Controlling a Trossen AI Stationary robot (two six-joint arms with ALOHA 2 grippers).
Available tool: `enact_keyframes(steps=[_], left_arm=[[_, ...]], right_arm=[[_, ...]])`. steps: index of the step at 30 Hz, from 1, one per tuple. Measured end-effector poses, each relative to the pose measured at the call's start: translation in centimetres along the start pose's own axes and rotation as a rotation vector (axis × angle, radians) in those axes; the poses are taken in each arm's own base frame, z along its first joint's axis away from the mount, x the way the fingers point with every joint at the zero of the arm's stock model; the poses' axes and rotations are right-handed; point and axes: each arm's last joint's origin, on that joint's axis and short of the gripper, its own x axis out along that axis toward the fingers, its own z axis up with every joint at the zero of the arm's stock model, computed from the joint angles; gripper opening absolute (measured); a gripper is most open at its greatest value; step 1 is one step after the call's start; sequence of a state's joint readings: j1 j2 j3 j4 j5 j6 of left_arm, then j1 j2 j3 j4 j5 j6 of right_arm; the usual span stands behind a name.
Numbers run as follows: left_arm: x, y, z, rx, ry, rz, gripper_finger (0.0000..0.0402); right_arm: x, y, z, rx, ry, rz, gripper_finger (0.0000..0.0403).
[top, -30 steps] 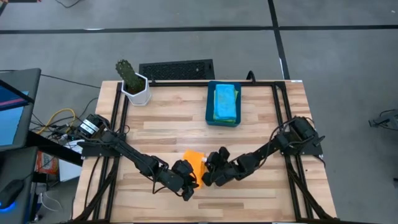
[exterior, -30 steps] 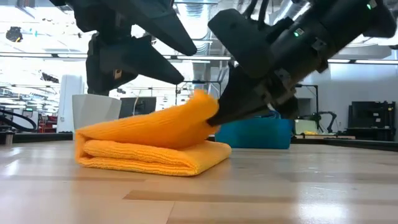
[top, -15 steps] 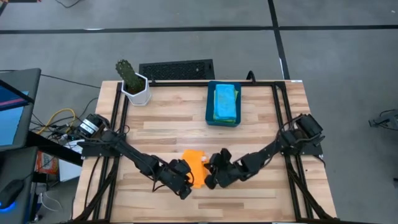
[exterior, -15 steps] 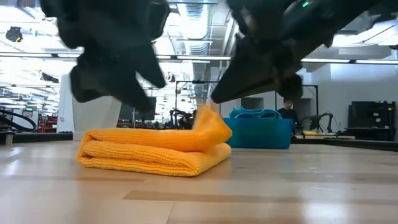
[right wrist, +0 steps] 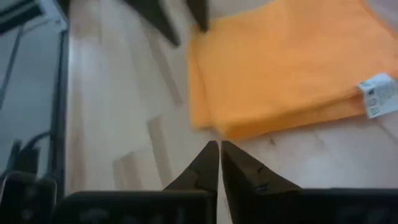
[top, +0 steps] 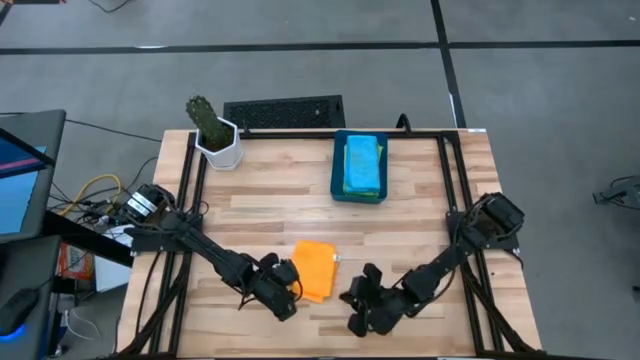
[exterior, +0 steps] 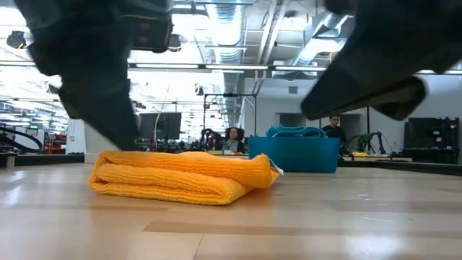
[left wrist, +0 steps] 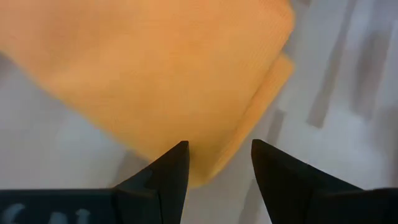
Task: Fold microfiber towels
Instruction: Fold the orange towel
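On the counter [top: 400, 220] we see the folded orange towel [top: 314, 269] just beside our wide left fingers [left wrist: 180, 163], nearer than our nearly closed right fingers [right wrist: 219, 160].

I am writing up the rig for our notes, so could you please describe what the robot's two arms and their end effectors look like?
Both arms are dark, nearly black, built of slim jointed links with bulkier housings at the joints. The left end effector has two dark, wedge-shaped fingers tapering to blunt tips. The right end effector has two matching dark fingers that narrow to points. No markings are legible.
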State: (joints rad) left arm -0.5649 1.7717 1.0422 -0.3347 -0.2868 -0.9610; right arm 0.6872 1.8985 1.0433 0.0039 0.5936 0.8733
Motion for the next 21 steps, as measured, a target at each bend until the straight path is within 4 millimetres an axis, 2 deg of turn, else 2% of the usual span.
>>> enact_keyframes(steps=[2,5,10,16,21], left_arm=[[-0.4,0.0,-0.2,0.079,0.003,0.014,0.0166],[-0.9,-0.2,-0.7,0.211,0.000,0.025,0.0171],[-1.2,-0.6,-0.9,0.277,-0.090,0.066,0.0187],[-0.5,-0.7,-1.3,0.362,-0.084,0.078,0.0189],[0.3,-0.7,-1.5,0.408,-0.065,0.087,0.0169]], right_arm=[[0.1,-0.2,-0.4,-0.024,0.007,-0.024,0.0050],[0.1,-0.1,-0.2,0.030,-0.001,-0.019,0.0052],[0.2,-0.2,-0.2,0.048,0.004,-0.024,0.0052],[0.2,-0.3,-0.2,0.050,0.004,-0.027,0.0052],[0.3,-0.5,-0.1,0.060,0.006,-0.034,0.0052]])
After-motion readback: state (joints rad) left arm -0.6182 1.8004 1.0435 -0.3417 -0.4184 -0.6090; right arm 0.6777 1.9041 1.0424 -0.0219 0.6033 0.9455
